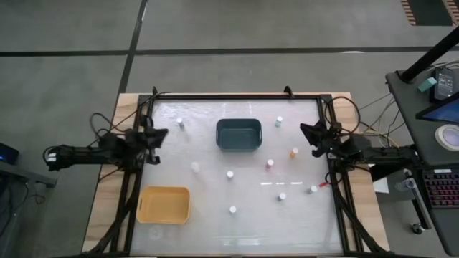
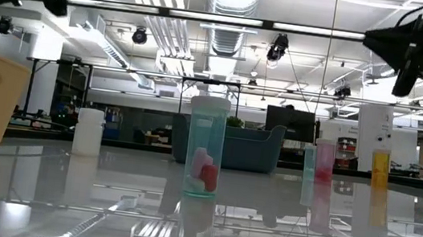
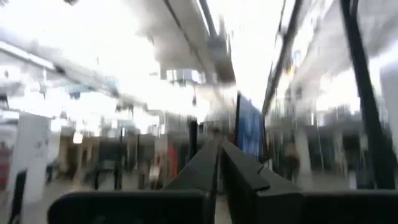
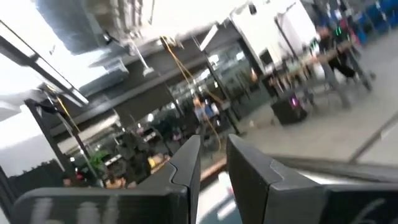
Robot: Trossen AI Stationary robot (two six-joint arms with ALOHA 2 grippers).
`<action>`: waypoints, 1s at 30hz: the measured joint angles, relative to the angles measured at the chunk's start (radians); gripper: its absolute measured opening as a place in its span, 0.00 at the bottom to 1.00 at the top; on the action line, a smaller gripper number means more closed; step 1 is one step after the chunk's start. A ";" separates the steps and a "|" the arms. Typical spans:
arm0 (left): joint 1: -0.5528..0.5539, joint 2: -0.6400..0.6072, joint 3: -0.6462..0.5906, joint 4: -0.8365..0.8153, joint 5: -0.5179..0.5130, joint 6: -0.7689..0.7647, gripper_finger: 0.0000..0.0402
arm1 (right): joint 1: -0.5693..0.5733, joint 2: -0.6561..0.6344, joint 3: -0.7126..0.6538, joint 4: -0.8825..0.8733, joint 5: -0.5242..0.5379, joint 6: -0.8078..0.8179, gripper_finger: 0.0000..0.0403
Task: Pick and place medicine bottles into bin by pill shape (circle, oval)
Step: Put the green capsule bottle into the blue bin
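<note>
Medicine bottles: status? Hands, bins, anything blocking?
Left hand shut, empty, at left table edge. Right hand empty, at right edge. Medicine bottles all loose on table; blue bin and yellow bin empty. Nothing blocking.

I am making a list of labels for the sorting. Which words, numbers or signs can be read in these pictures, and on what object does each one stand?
No text can be read.
Medicine bottles: no label legible, only the pills inside are visible.
Yellow bin and blue bin: no markings seen.
Keyboard and screen beside the table: too small to read.
</note>
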 joint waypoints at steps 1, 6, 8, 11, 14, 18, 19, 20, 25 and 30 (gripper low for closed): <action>0.000 0.001 0.000 0.022 0.000 -0.018 0.02 | 0.000 0.008 0.000 0.034 -0.009 -0.006 0.17; 0.000 0.002 0.000 0.028 0.000 -0.048 0.02 | 0.000 0.062 0.000 0.118 -0.034 -0.046 0.17; 0.000 0.004 0.000 0.026 0.000 -0.047 0.02 | 0.000 0.092 0.000 0.149 -0.034 -0.055 0.17; 0.000 0.003 0.000 0.027 0.000 -0.047 0.02 | 0.000 0.141 0.000 0.211 -0.033 -0.084 0.17; 0.000 0.002 0.000 0.027 0.000 -0.046 0.02 | 0.000 0.192 0.002 0.286 -0.034 -0.110 0.17; 0.000 0.002 0.000 0.029 0.000 -0.018 0.02 | 0.000 0.266 0.053 0.284 -0.034 -0.160 0.17; 0.000 0.002 0.000 0.029 0.000 -0.017 0.02 | 0.000 0.285 0.070 0.283 -0.034 -0.175 0.17; 0.000 0.002 0.000 0.028 0.000 -0.019 0.02 | 0.000 0.305 0.090 0.283 -0.034 -0.192 0.17; 0.000 0.002 0.000 0.027 0.000 -0.021 0.02 | 0.001 0.407 0.190 0.271 -0.035 -0.280 0.17; 0.000 0.003 0.000 0.014 0.000 -0.020 0.02 | 0.001 0.514 0.275 0.218 -0.035 -0.378 0.17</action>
